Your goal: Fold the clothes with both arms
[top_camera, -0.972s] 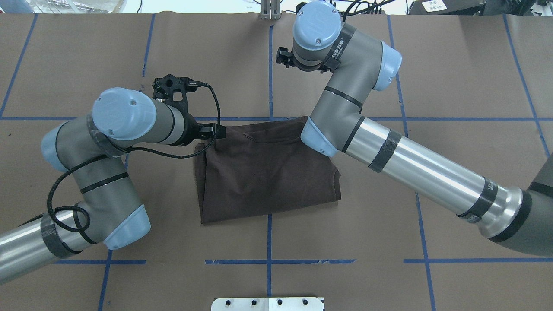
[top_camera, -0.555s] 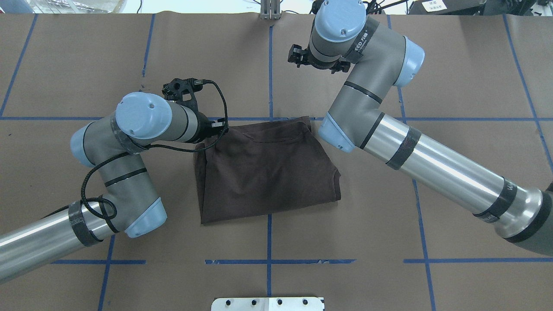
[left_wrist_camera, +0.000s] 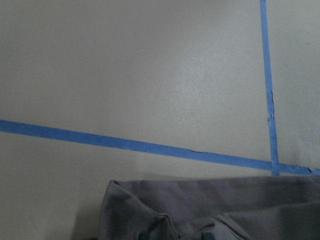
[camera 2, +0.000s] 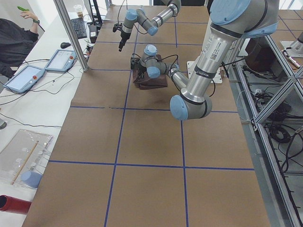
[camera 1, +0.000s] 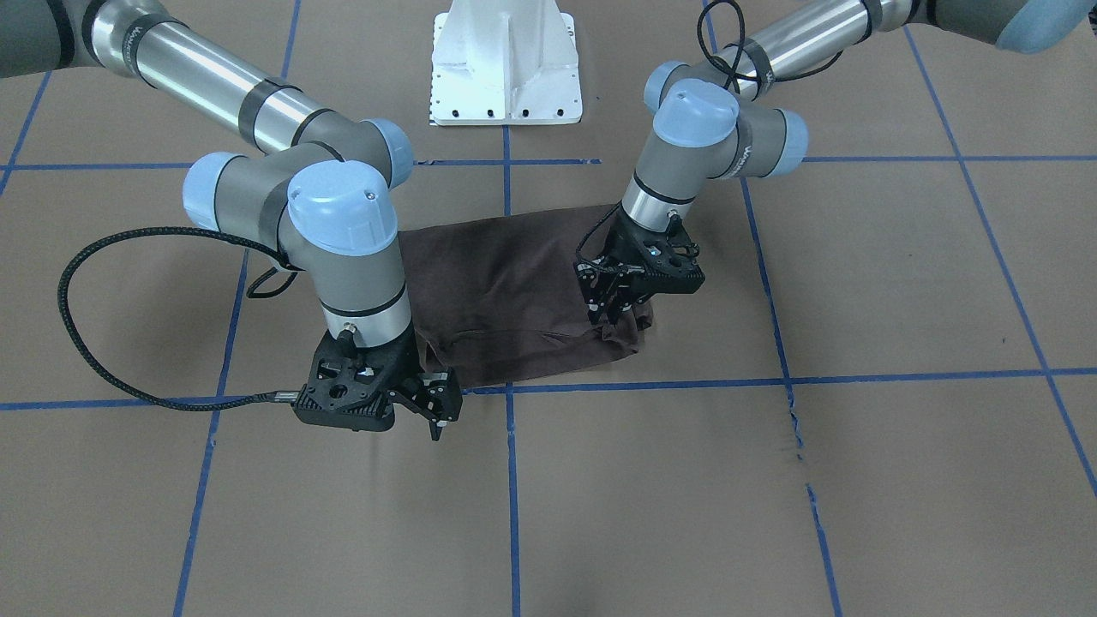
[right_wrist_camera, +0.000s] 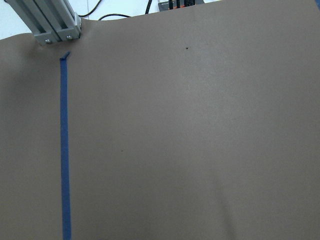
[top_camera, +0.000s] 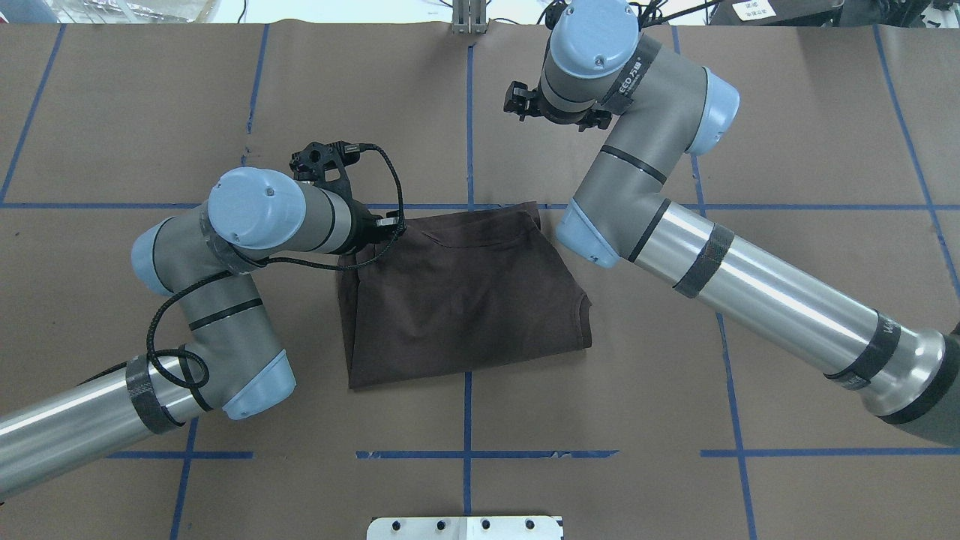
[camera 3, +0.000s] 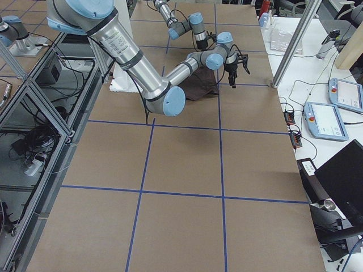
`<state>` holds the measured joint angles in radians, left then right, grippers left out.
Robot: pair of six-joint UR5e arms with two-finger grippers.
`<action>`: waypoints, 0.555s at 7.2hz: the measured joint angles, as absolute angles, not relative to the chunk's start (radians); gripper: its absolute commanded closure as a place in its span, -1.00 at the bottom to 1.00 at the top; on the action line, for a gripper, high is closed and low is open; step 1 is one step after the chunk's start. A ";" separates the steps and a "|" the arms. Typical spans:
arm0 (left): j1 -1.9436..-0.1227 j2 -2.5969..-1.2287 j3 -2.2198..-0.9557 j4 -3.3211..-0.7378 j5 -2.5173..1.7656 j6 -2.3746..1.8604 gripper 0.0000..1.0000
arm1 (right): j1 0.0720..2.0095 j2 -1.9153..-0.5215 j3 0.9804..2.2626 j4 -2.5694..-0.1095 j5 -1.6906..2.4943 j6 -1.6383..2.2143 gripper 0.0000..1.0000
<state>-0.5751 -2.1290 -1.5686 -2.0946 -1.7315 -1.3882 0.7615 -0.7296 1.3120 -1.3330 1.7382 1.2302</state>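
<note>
Folding looks well along. Front view: the T-shirt (camera 1: 506,291) lies mid-tabletop (camera 1: 771,497) as a compact dark brown slab of several layers, its edges a bit skewed. At its 4 o'clock corner the left tool (camera 1: 613,315) is down with tips touching cloth; pinching or just resting, cannot tell. At 7 o'clock the right tool (camera 1: 435,413) sits just off the cloth over the blue tape (camera 1: 771,377) with nothing in it; it stands fully open.

Step in hand, my guess: taking hold of the far edge for one more fold. The next move needs the right tool on the matching corner, both pinching all layers, then an even carry toward the robot.

Overhead: shirt dead centre. The left arm (top_camera: 255,217) covers its 10 o'clock corner; the right arm (top_camera: 622,172) ends at 1 o'clock, apart from the cloth. A folded flap runs along the 9 o'clock side. Small curved notch at 3 o'clock, collar or hem, unclear.

Side views: shirt too small for detail.

Left wrist view: rumpled shirt corner at 6 o'clock, tape crossing at 4 o'clock. Right wrist view: mostly bare tabletop and one tape line, with a metal post and cables at the top edge.
</note>
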 measured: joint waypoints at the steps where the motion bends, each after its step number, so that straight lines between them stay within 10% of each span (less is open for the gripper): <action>1: -0.573 -2.129 -1.565 -2.095 -1.731 -1.389 0.70 | 0.761 -0.731 1.313 -1.333 1.738 1.230 -1.00; 4: -0.572 -2.126 -1.563 -2.093 -1.730 -1.386 1.00 | 0.761 -0.734 1.313 -1.333 1.738 1.230 -1.00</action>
